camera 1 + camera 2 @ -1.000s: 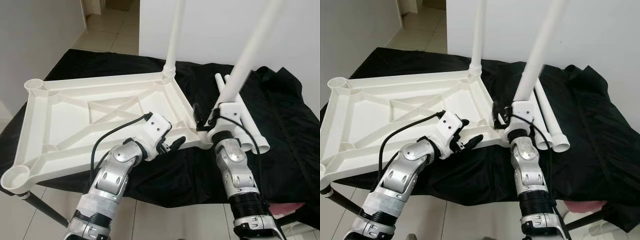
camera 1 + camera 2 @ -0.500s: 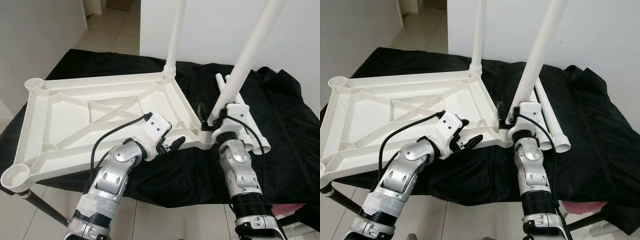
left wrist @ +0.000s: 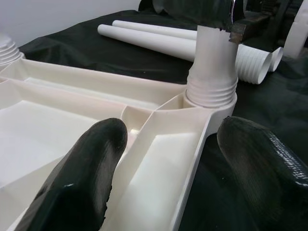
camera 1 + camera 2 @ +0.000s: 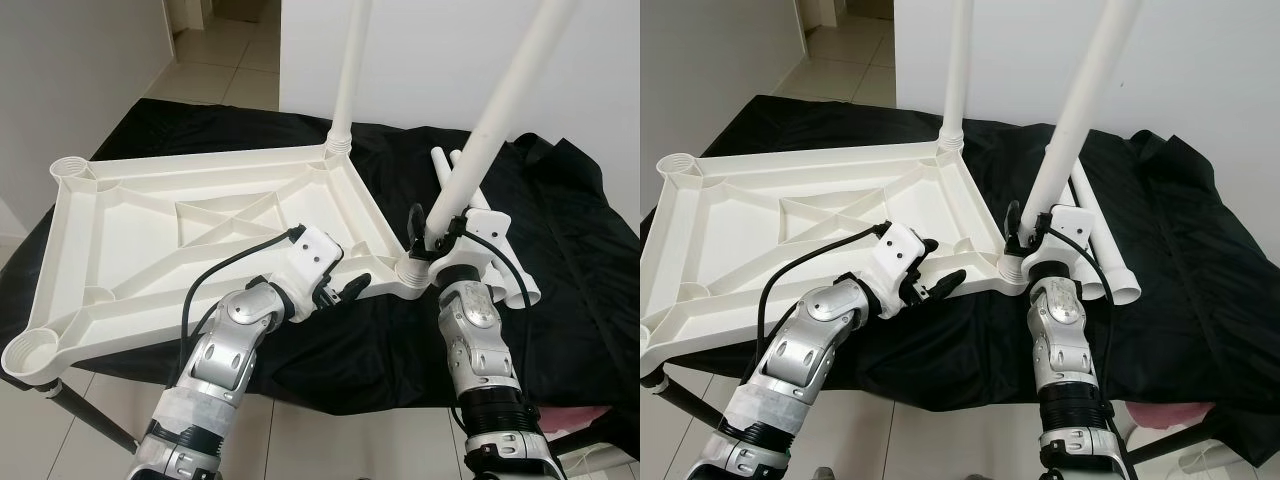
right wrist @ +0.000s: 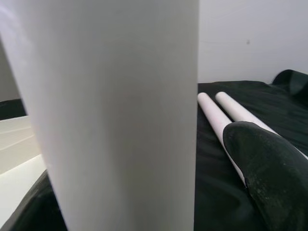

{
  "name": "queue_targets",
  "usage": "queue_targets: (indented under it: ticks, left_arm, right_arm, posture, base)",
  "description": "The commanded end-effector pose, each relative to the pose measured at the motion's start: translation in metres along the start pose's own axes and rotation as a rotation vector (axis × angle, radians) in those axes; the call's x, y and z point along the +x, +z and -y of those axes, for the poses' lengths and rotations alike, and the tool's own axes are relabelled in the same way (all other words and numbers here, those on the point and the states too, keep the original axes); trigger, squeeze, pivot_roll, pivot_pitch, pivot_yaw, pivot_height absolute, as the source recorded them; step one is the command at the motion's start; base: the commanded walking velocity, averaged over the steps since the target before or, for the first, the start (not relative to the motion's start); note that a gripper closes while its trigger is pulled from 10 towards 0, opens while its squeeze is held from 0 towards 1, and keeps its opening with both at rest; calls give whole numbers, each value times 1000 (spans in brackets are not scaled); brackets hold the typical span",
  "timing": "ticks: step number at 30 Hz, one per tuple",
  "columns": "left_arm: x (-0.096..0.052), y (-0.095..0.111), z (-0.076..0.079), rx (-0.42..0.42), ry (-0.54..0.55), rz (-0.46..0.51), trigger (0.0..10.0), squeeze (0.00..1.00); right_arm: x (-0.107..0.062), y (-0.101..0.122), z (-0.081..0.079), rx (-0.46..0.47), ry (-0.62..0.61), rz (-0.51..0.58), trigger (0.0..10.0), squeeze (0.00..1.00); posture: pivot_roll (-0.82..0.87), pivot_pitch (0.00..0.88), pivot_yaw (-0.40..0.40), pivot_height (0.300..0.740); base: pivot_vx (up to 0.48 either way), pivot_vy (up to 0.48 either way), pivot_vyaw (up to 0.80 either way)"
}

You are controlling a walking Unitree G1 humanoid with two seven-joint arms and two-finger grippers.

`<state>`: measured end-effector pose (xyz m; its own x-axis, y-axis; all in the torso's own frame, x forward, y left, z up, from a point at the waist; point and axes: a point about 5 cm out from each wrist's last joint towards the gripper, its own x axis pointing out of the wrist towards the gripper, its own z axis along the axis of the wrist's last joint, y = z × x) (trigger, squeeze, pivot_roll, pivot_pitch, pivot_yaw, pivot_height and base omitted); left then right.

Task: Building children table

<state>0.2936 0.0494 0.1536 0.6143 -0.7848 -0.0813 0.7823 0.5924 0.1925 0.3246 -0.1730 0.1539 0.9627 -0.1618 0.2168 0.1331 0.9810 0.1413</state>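
Tabletop [image 4: 200, 225] lies upside down on the black-draped surface [image 4: 560, 250], one corner overhanging its near edge. Right end effector [image 4: 432, 232] is open around a tilted leg [image 4: 492, 122] whose foot sits in the near right corner socket [image 3: 211, 94]. Left end effector [image 4: 340, 289] — fingers [image 3: 82, 178] apart — straddles the tabletop's near rim beside that socket. A second leg [image 4: 348, 75] stands upright in the far corner; two spare legs [image 4: 1102, 248] lie on the cloth.

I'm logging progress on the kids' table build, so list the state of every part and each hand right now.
Tabletop: upside down on the black cloth.
Far leg: upright in its socket.
Near leg: tilted, base in corner socket.
Spare legs: lying loose.
Right hand: open around near leg.
Left hand: open at tabletop's edge.
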Motion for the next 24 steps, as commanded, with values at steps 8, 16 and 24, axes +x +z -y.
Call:
queue_targets:
  ticks: [8, 16, 24]
  left_arm:
    - [2, 2, -4, 9, 80, -4, 10000, 0]
    - [3, 2, -4, 15, 83, -6, 10000, 0]
    - [3, 2, -4, 12, 90, -5, 10000, 0]
  right_arm:
    - [2, -6, 15, -13, -94, -29, 10000, 0]
    - [-3, -13, -27, -46, 215, -65, 10000, 0]
    - [-1, -12, -28, -54, 244, -64, 10000, 0]
  posture:
    - [15, 0, -68, 740]
    - [17, 0, -73, 740]
    - [19, 0, -76, 740]
  base:
    - [0, 0, 0]
    - [0, 0, 0]
    - [0, 0, 0]
